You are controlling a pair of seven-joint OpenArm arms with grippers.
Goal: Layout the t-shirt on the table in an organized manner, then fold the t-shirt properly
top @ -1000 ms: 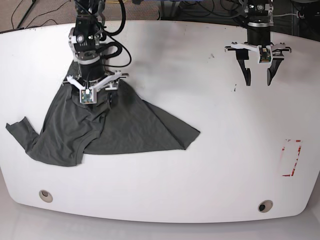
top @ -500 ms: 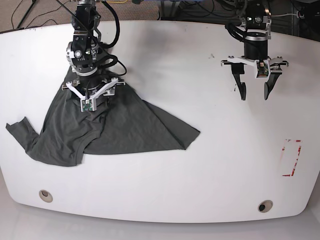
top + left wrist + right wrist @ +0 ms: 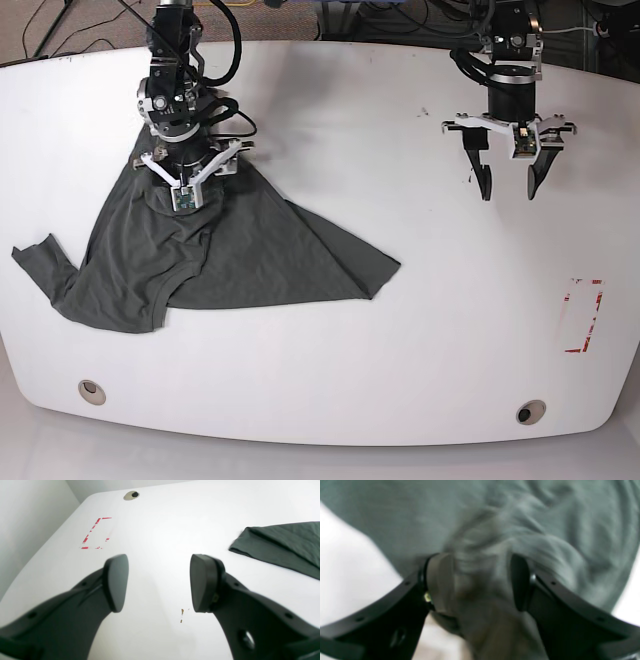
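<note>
Both hands shifted: right hand (image 3: 181, 190) open above t-shirt (image 3: 250, 260); left hand (image 3: 508, 190) wide, empty.

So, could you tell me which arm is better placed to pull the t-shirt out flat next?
The right: its tool is already above the bunched t-shirt, nothing between its fingers, while the left tool hangs open over bare table.
</note>
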